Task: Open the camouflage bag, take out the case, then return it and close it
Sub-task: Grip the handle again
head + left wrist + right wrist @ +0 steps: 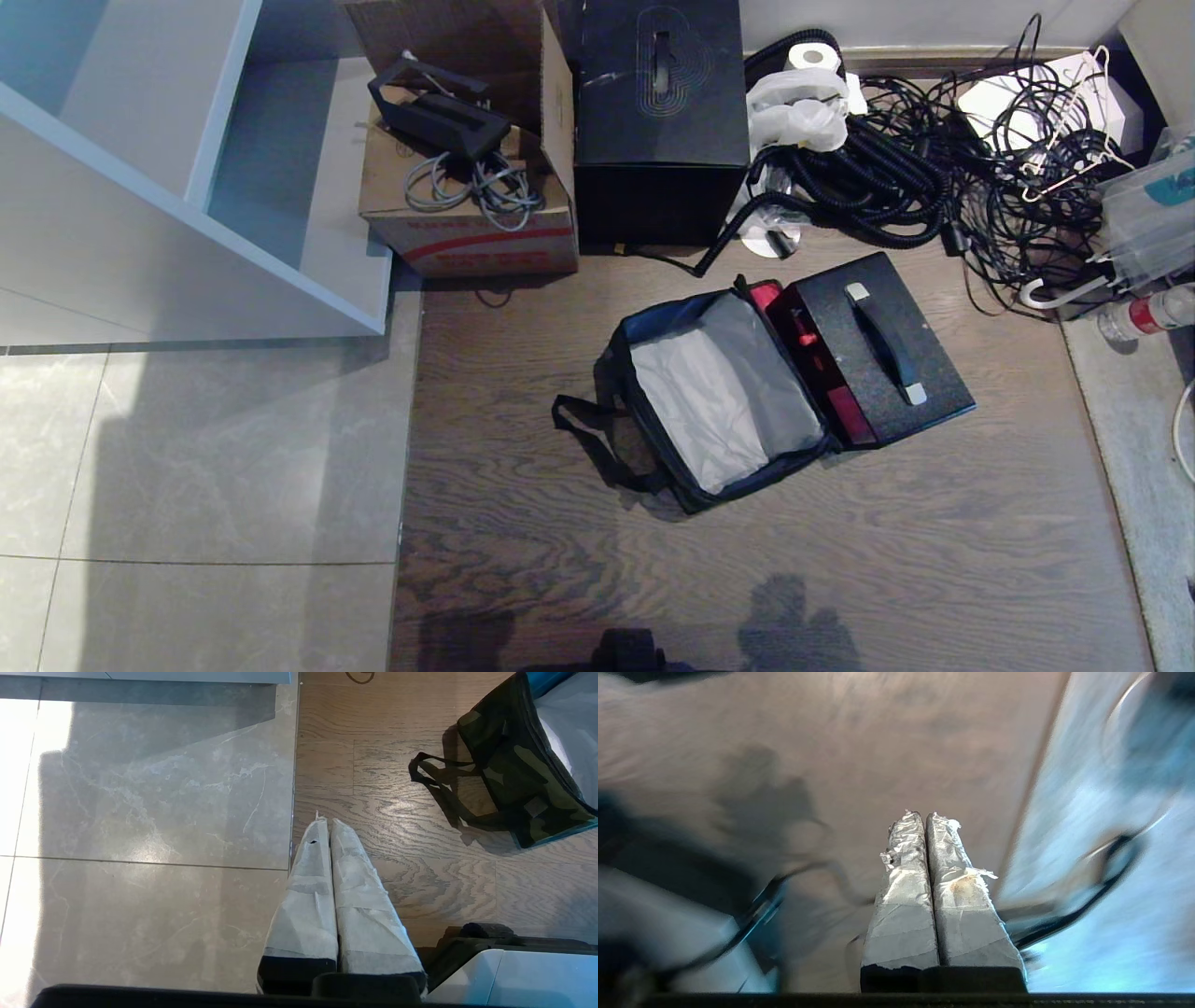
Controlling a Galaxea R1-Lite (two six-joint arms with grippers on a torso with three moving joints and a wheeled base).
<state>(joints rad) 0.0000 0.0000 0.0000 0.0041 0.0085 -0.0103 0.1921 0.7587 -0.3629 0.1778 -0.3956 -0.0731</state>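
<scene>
Both pincers, left pincer [329, 826] and right pincer [924, 819], are closed on nothing above the floor. Beside the black case [878, 350], the camouflage bag [719, 401] lies open; its soft rim may be snagged during reinsertion.

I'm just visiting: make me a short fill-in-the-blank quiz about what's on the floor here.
1. The camouflage bag lies with its lid ____.
2. Its lining is ____ in colour.
3. The black case rests on the floor, touching the bag's ____ inner rim.
4. The left gripper and right gripper are both ____.

Missing words: open; silver; red; shut
</scene>
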